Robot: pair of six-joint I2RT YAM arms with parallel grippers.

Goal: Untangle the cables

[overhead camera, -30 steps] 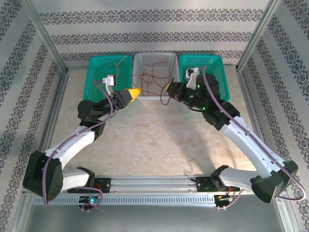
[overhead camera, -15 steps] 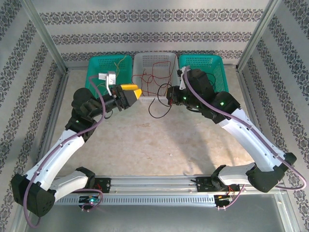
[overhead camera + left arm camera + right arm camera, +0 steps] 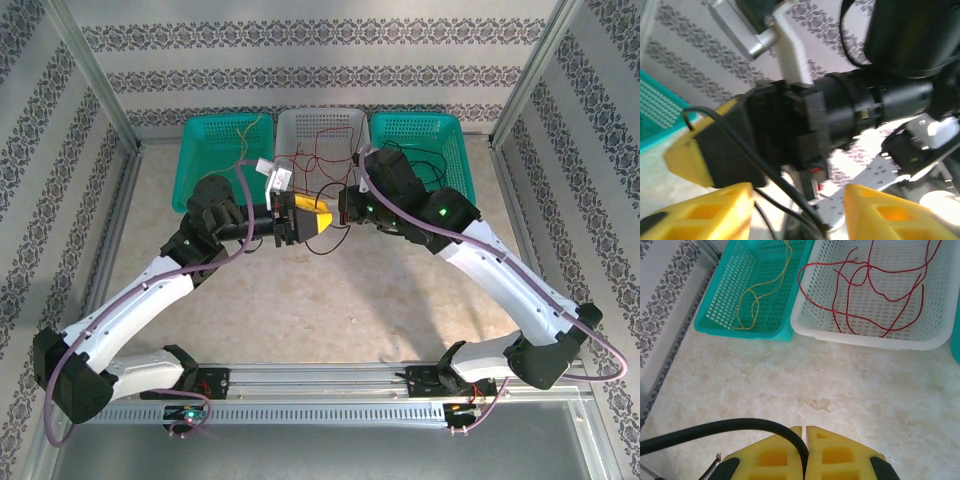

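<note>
Right wrist: black cable (image 3: 715, 429) fronts white basket (image 3: 865, 338).

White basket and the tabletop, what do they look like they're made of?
White basket: likely moulded plastic, slightly glossy; its walls are an even grid of small slots. Tabletop: looks like cream marble-patterned stone or laminate, smooth; mottled veining shows, but which one is unclear.

Red cables (image 3: 855, 275), white basket (image 3: 865, 341), teal basket (image 3: 740, 333)
</note>
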